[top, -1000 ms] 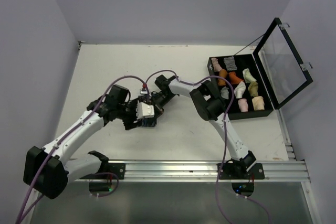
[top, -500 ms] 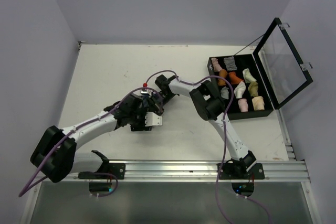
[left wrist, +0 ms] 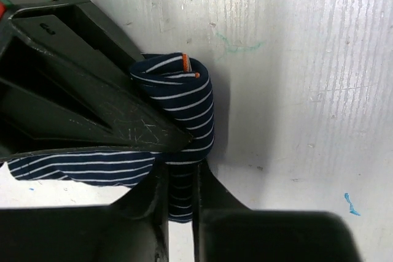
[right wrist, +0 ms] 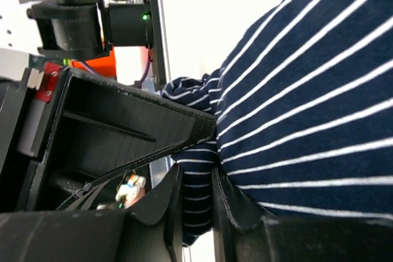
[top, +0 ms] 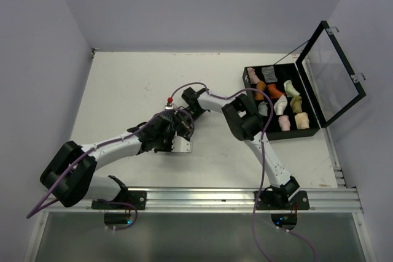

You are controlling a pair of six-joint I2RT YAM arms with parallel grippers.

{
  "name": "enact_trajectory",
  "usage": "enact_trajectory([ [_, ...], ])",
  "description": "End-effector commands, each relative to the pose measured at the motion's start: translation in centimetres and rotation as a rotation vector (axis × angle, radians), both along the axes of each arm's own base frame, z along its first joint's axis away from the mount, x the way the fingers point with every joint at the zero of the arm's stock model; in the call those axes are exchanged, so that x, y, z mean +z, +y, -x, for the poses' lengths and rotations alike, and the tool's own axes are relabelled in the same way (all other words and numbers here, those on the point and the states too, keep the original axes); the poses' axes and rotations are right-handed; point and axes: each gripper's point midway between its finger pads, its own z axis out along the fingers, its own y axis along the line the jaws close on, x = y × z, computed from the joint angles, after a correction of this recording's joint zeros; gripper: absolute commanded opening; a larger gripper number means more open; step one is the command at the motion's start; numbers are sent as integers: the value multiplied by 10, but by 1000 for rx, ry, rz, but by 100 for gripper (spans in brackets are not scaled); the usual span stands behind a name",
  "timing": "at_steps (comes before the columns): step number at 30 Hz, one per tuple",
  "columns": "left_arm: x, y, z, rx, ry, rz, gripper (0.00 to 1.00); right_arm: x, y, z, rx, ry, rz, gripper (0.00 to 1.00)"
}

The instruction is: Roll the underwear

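Observation:
The underwear (left wrist: 184,99) is navy with thin white stripes and an orange tag, loosely folded on the white table. My left gripper (left wrist: 181,176) is shut on a fold at the cloth's near end. The right gripper's black finger (left wrist: 80,96) presses against the cloth from the left. In the right wrist view the underwear (right wrist: 307,90) fills the right side, and my right gripper (right wrist: 196,182) is shut on a striped fold. From above, both grippers (top: 178,126) meet at mid-table and hide most of the cloth.
A black compartment case (top: 311,128) with several rolled garments stands at the right, its clear lid (top: 334,69) raised. A metal rail (top: 233,199) runs along the near edge. Purple walls enclose the white table (top: 135,84).
My left arm came down beside the right gripper and its jaws closed on the underwear. The right arm has stayed in place.

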Motion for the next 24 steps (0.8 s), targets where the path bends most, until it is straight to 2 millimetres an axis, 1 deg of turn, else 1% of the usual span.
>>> enact_trajectory([
  [1, -26, 8, 36, -38, 164, -58, 1, -66, -29, -24, -34, -159, 211, 25],
  [2, -28, 11, 44, -45, 206, -71, 0, -60, -32, -32, -47, -183, 214, 39],
  [3, -30, 12, 48, -46, 228, -78, 0, -53, -38, -46, -78, -209, 210, 45],
  [4, -31, 14, 53, -46, 256, -87, 0, -43, -40, -57, -94, -242, 196, 49],
  [5, -33, 16, 62, -51, 311, -98, 0, -29, -43, -71, -118, -291, 186, 54],
  [6, -34, 17, 66, -53, 333, -104, 0, -21, -53, -88, -156, -312, 182, 56],
  [7, -34, 18, 69, -50, 353, -108, 0, -12, -58, -99, -173, -337, 176, 58],
  [8, -35, 19, 76, -55, 388, -114, 0, 5, -70, -118, -219, -379, 168, 66],
  [10, -37, 21, 81, -50, 414, -123, 0, 20, -85, -136, -253, -443, 164, 70],
  [11, -39, 22, 84, -49, 443, -132, 0, 34, -101, -153, -291, -496, 174, 73],
  [13, -39, 20, 84, -35, 483, -132, 0, 55, -120, -171, -319, -585, 183, 76],
  [14, -39, 20, 88, -30, 518, -131, 0, 63, -130, -180, -335, -630, 192, 79],
  [15, -39, 21, 87, -16, 535, -125, 0, 88, -150, -195, -381, -712, 206, 79],
  [16, -39, 21, 87, -9, 556, -125, 0, 98, -161, -201, -392, -770, 212, 80],
  [17, -39, 20, 85, 8, 601, -122, 0, 112, -176, -208, -417, -818, 221, 82],
  [18, -39, 20, 83, 18, 620, -120, 0, 140, -186, -210, -437, -903, 221, 98],
  [19, -40, 16, 76, 30, 641, -114, 0, 146, -194, -208, -438, -957, 218, 99],
  [20, -39, 17, 74, 57, 684, -96, 0, 156, -200, -205, -442, -1003, 219, 99],
  [21, -38, 16, 69, 72, 699, -88, 0, 174, -208, -197, -437, -1097, 217, 99],
  [23, -39, 13, 57, 107, 757, -70, 0, 189, -215, -187, -440, -1167, 215, 99],
  [24, -39, 13, 53, 118, 778, -65, 0, 203, -221, -172, -446, -1213, 209, 99],
])
